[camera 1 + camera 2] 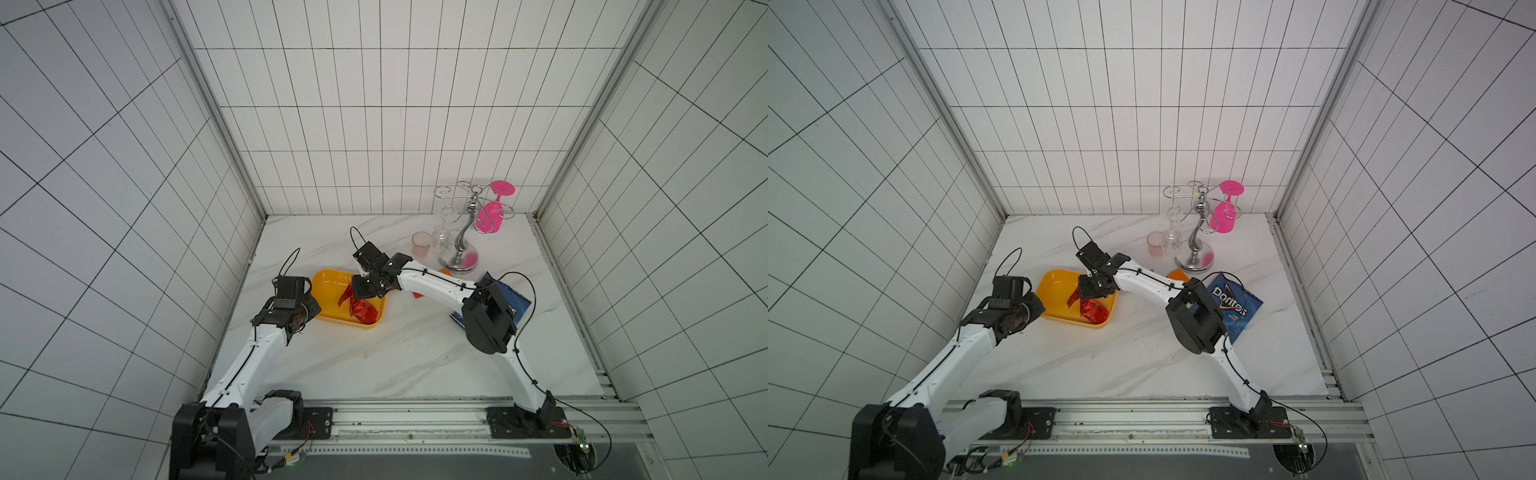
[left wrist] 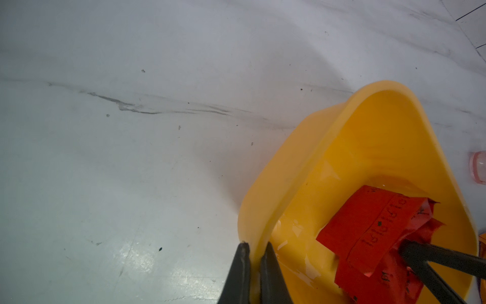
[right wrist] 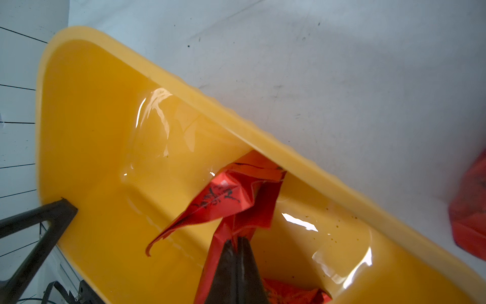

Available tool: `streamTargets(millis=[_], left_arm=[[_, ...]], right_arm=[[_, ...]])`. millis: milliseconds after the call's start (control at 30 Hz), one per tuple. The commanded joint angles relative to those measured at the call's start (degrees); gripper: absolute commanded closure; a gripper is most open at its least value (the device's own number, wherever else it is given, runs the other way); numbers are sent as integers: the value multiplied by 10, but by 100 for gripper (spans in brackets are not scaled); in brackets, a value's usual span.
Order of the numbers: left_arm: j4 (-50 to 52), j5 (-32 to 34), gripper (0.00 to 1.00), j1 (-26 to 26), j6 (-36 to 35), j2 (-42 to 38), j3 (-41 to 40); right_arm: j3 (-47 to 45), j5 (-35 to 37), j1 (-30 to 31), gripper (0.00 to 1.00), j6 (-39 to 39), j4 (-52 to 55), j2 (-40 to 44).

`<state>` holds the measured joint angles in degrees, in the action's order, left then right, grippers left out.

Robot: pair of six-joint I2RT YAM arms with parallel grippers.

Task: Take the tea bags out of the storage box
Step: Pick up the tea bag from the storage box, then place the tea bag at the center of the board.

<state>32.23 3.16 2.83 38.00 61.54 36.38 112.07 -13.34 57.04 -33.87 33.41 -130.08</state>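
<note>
The storage box (image 1: 332, 286) (image 1: 1054, 291), a shallow yellow tub, sits at the table's middle left. My left gripper (image 2: 256, 246) (image 1: 314, 311) is shut on its near-left rim (image 2: 302, 171), one finger inside and one outside. My right gripper (image 3: 238, 240) (image 1: 358, 296) reaches into the tub and is shut on a crumpled red tea bag (image 3: 226, 200) (image 2: 368, 229), which stands lifted off the floor. More red tea bags (image 1: 366, 312) (image 1: 1095, 312) lie in the tub's near-right corner. An orange tea bag (image 1: 1177, 274) and a red one (image 3: 470, 218) lie outside on the table, right of the tub.
A blue Doritos bag (image 1: 1233, 307) lies under my right arm's elbow. At the back right stand a small pink cup (image 1: 421, 244), a clear glass (image 1: 441, 241) and a chrome rack (image 1: 461, 249) with a pink wine glass (image 1: 492, 212) hanging from it.
</note>
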Motion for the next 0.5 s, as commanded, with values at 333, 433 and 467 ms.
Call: streamTargets(millis=[333, 433, 467], left_arm=[[3, 51, 100, -13, 17, -2, 1], [3, 51, 100, -16, 17, -3, -1], [4, 52, 100, -16, 17, -3, -1]], right_arm=[[-111, -49, 1, 100, 54, -67, 206], [-169, -41, -7, 100, 68, -73, 251], [-190, -42, -11, 100, 71, -76, 266]])
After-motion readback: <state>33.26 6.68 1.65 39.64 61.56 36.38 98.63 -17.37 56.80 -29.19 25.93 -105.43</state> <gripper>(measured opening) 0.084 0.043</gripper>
